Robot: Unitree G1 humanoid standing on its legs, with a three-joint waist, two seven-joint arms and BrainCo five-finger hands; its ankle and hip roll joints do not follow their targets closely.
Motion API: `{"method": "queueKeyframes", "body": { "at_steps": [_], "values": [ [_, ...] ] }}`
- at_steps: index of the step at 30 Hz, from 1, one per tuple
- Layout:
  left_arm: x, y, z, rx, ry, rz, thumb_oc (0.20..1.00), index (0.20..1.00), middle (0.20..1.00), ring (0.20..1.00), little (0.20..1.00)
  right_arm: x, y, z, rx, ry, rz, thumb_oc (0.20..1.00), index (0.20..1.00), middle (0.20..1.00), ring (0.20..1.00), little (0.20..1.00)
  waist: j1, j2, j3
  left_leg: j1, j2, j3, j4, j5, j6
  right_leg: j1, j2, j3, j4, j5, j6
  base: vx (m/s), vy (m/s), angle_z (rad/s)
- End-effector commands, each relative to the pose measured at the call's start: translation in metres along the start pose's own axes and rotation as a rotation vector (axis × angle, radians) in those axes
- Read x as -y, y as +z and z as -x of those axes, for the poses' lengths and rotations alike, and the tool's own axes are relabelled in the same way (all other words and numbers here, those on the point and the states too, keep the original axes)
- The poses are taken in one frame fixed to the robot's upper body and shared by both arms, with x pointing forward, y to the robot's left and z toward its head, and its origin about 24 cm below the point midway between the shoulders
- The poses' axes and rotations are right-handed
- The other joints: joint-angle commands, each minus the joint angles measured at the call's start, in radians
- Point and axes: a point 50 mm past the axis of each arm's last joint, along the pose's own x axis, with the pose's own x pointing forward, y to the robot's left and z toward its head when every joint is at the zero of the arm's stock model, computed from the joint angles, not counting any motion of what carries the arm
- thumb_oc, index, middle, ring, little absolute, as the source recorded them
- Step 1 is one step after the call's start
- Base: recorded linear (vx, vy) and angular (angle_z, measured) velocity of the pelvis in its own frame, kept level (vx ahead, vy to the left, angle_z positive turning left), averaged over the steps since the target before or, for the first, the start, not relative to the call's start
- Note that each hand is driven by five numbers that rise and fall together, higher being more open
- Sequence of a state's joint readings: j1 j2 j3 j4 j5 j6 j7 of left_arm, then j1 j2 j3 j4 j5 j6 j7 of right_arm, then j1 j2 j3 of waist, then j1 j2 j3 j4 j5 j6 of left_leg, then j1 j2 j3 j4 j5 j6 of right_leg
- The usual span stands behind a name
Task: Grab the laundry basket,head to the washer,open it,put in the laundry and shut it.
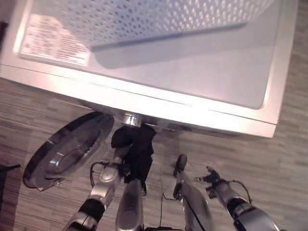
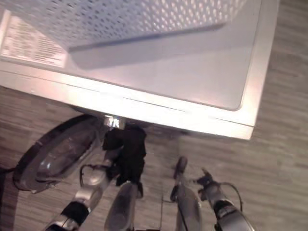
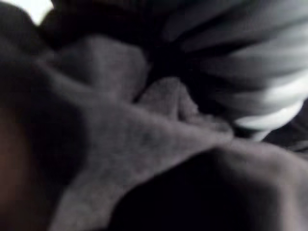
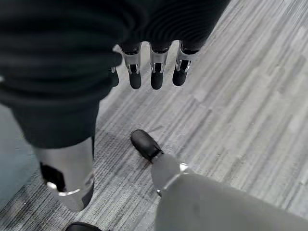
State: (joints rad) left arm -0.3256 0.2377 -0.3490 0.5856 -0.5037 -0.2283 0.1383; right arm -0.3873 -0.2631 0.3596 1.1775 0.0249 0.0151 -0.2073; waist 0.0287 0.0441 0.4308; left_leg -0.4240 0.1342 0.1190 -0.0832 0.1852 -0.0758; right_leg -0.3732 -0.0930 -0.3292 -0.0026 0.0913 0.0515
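A white perforated laundry basket (image 1: 159,19) stands on top of the white washer (image 1: 202,77). The washer's round glass door (image 1: 67,149) hangs open to the left, below the front edge. My left hand (image 1: 118,168) is raised just under that edge, by the door opening, shut on a black garment (image 1: 137,144) that droops from it. The left wrist view shows the same dark cloth (image 3: 120,144) bunched close against the hand. My right hand (image 1: 211,180) hangs low to the right, away from the washer, with its fingers (image 4: 156,72) straight over the floor and holding nothing.
A printed label (image 1: 53,41) sits on the washer top's left corner. Grey striped floor (image 1: 288,168) runs along the washer's front and right side. The open door takes up the room at the left of the opening.
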Motion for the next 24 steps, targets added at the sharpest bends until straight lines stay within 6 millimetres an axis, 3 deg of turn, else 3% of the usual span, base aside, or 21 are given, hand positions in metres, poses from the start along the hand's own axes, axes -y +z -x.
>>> {"method": "queueKeyframes", "body": {
  "at_steps": [1, 5, 7, 8, 11, 15, 20, 24],
  "values": [
    [-0.007, -0.003, 0.01, 0.048, 0.085, 0.035, 0.2, 0.2, 0.2, 0.2, 0.2, -0.008, -0.017, 0.005, -0.03, -0.017, 0.011, 1.0, 1.0, 1.0, 1.0, 1.0, -0.009, -0.008, -0.055, -0.001, 0.058, 0.052, -0.004, -0.029, -0.071, -0.086, -0.074, 0.082, 0.134, -0.105, 0.093, -0.02, 0.017, -0.04],
    [-0.001, 0.008, -0.005, 0.074, 0.117, 0.018, 0.2, 0.2, 0.2, 0.2, 0.2, -0.012, 0.006, 0.004, 0.059, -0.03, 0.019, 1.0, 1.0, 1.0, 1.0, 1.0, -0.023, -0.022, -0.027, -0.051, 0.053, 0.054, -0.004, -0.023, -0.069, -0.15, -0.08, 0.084, 0.15, -0.095, 0.096, 0.01, -0.004, -0.01],
    [0.002, 0.02, -0.017, 0.099, 0.15, 0.001, 0.2, 0.2, 0.2, 0.2, 0.2, -0.016, 0.017, 0.005, 0.108, -0.033, 0.02, 1.0, 1.0, 1.0, 1.0, 1.0, -0.035, -0.033, -0.027, -0.07, 0.045, 0.043, -0.004, -0.046, -0.075, -0.177, -0.08, 0.091, 0.161, -0.115, 0.107, 0.07, -0.015, -0.04],
    [0.002, 0.04, -0.031, 0.145, 0.202, -0.006, 0.2, 0.2, 0.2, 0.2, 0.2, -0.018, 0.033, 0.006, 0.173, -0.049, 0.008, 1.0, 1.0, 1.0, 1.0, 1.0, -0.05, -0.047, -0.015, -0.1, 0.046, 0.045, -0.004, -0.046, -0.074, -0.212, -0.084, 0.091, 0.169, -0.109, 0.113, 0.0, -0.004, -0.04],
    [-0.011, 0.08, -0.05, 0.238, 0.327, -0.007, 0.2, 0.2, 0.2, 0.2, 0.2, -0.024, 0.054, 0.011, 0.277, -0.059, 0.011, 1.0, 1.0, 1.0, 1.0, 1.0, -0.076, -0.076, 0.006, -0.157, 0.044, 0.039, -0.001, -0.05, -0.067, -0.278, -0.081, 0.1, 0.181, -0.102, 0.118, 0.0, 0.0, 0.0],
    [-0.022, 0.137, -0.066, 0.369, 0.401, -0.016, 0.2, 0.2, 0.2, 0.2, 0.2, -0.025, 0.071, 0.016, 0.366, -0.068, 0.0, 1.0, 1.0, 1.0, 1.0, 1.0, -0.104, -0.103, 0.023, -0.21, 0.042, 0.03, 0.01, -0.054, -0.06, -0.327, -0.078, 0.107, 0.187, -0.098, 0.119, 0.04, -0.035, 0.0],
    [-0.022, 0.216, -0.072, 0.553, 0.458, 0.005, 0.2, 0.2, 0.2, 0.2, 0.2, -0.028, 0.087, 0.022, 0.45, -0.066, -0.003, 1.0, 1.0, 1.0, 1.0, 1.0, -0.146, -0.132, 0.027, -0.288, 0.034, 0.01, 0.056, -0.085, -0.05, -0.387, -0.074, 0.119, 0.189, -0.093, 0.124, 0.01, -0.016, 0.01],
    [-0.029, 0.28, -0.063, 0.713, 0.519, 0.019, 0.2, 0.2, 0.2, 0.2, 0.2, -0.03, 0.09, 0.025, 0.488, -0.055, 0.031, 1.0, 1.0, 1.0, 1.0, 1.0, -0.174, -0.145, 0.022, -0.333, 0.03, 0.0, 0.097, -0.114, -0.042, -0.431, -0.069, 0.134, 0.204, -0.09, 0.132, 0.01, -0.004, -0.01]
  ]
}}
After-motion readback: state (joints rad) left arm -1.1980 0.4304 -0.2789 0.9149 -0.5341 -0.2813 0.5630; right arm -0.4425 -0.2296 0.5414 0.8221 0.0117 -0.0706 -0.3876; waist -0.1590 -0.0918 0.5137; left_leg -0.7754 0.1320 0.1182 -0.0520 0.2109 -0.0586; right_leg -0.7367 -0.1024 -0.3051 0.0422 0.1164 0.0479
